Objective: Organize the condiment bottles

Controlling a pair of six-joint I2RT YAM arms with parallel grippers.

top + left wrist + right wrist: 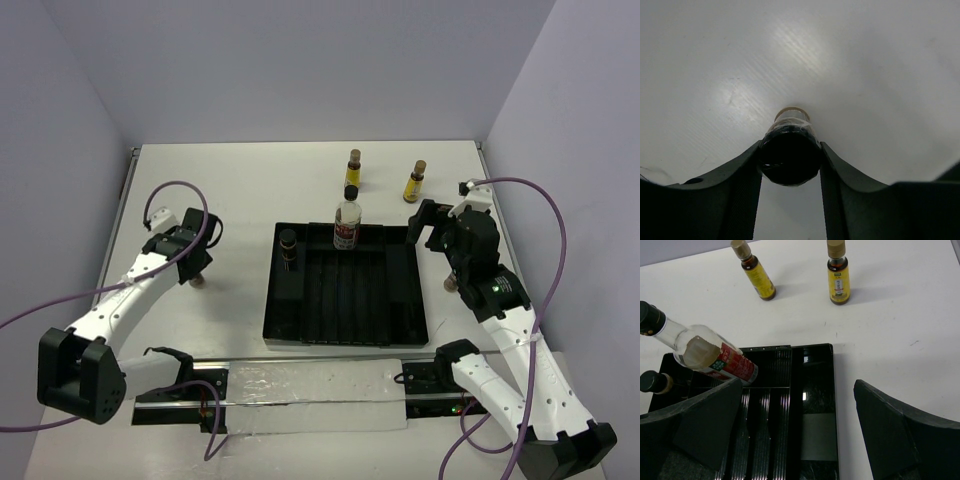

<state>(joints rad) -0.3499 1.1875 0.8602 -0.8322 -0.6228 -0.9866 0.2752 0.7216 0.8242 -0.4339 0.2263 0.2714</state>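
Observation:
My left gripper [195, 265] is shut on a short dark-brown jar [790, 157], upright at or just above the table, left of the black tray [415, 300]. A second dark jar [288, 247] stands in the tray's far left part. The clear bottle with the red-white label [347, 225] stands at the tray's far edge and also shows in the right wrist view [710, 357]. Two slim yellow bottles [353, 168] [414, 183] stand on the table beyond the tray. My right gripper [797, 390] is open and empty over the tray's far right corner.
A small brownish thing [447, 284] shows right of the tray, mostly hidden by my right arm. A metal rail with a clear sheet [310, 395] lies along the near edge. Walls close in the table at the back and both sides.

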